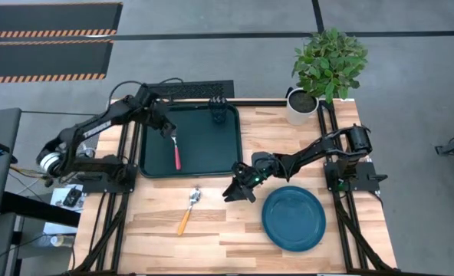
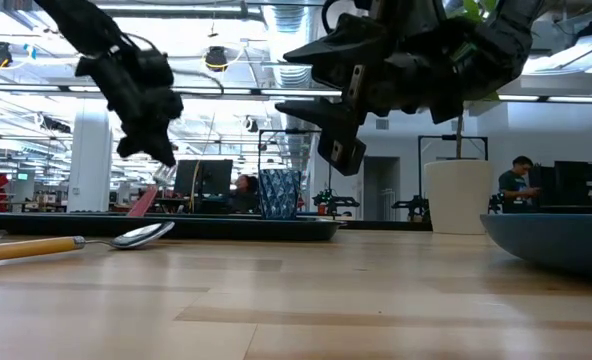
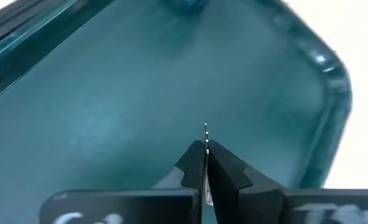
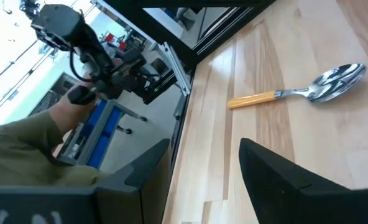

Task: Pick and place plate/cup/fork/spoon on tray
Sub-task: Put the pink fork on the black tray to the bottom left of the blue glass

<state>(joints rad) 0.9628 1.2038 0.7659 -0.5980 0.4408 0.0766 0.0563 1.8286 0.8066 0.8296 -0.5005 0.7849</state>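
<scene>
My left gripper point(image 1: 168, 132) pinches the fork point(image 1: 176, 152) over the tray point(image 1: 231, 146); right gripper point(image 1: 241, 186) hovers wide, spoon point(image 1: 189, 208) beside it.

One camera looks straight down on the whole tabletop point(image 1: 212, 230), another sits level at its surface facing the room, and each wrist camera peers closely past its own hand; the spoon point(image 1: 189, 208) shows in three views.

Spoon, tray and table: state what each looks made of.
Spoon: shiny metal bowl that mirrors the room; matte orange-yellow handle, probably plastic or wood.
Tray: dark green, smooth with a slight sheen, likely plastic.
Table: light wooden planks with visible grain and seams.
</scene>
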